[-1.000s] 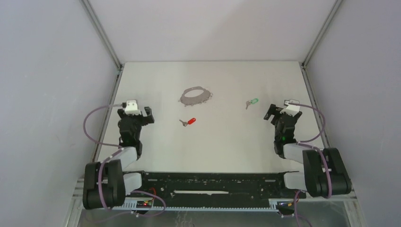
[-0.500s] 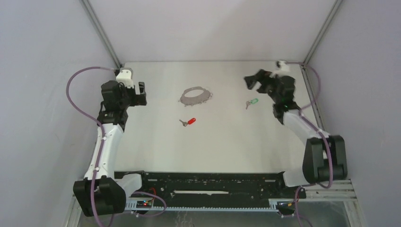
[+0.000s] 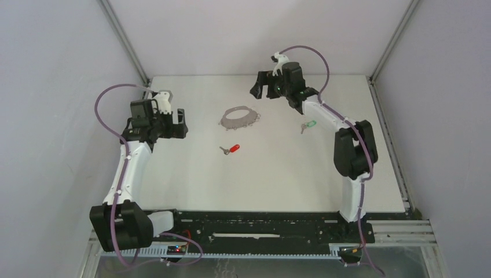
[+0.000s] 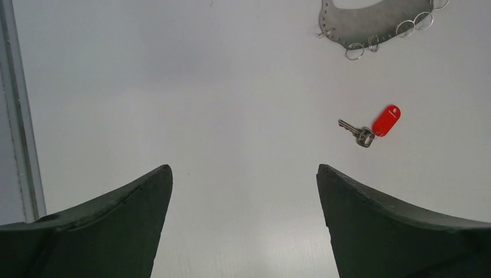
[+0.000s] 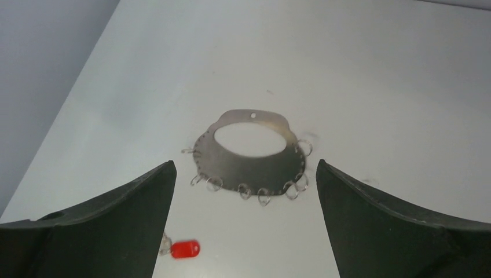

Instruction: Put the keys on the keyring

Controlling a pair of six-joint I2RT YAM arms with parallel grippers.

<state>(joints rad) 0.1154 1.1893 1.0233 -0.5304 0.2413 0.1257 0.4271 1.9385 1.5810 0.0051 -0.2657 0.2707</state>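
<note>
The keyring [image 3: 238, 117] is a flat grey oval plate with a hole and several small wire rings along its edge, lying at mid-table. The red-headed key [image 3: 230, 149] lies just in front of it, and the green-headed key [image 3: 308, 125] lies to its right. My left gripper [image 3: 184, 123] hovers left of the keyring, open and empty. In its wrist view the red key [image 4: 373, 124] and the keyring [image 4: 370, 23] sit ahead to the right of the gripper [image 4: 243, 169]. My right gripper [image 3: 258, 86] hangs open behind the keyring. Its wrist view shows the keyring [image 5: 249, 169] and red key [image 5: 184, 249] under the gripper [image 5: 245, 166].
White table [image 3: 266, 174] enclosed by grey walls with metal corner rails [image 3: 124, 43]. The table's left edge rail [image 4: 20, 116] shows in the left wrist view. Purple cables loop off both arms.
Both arms rose from their folded rest and reached out. The right gripper swung from the right side across to behind the keyring. The left gripper turned toward the centre. Keys and keyring stayed put.
</note>
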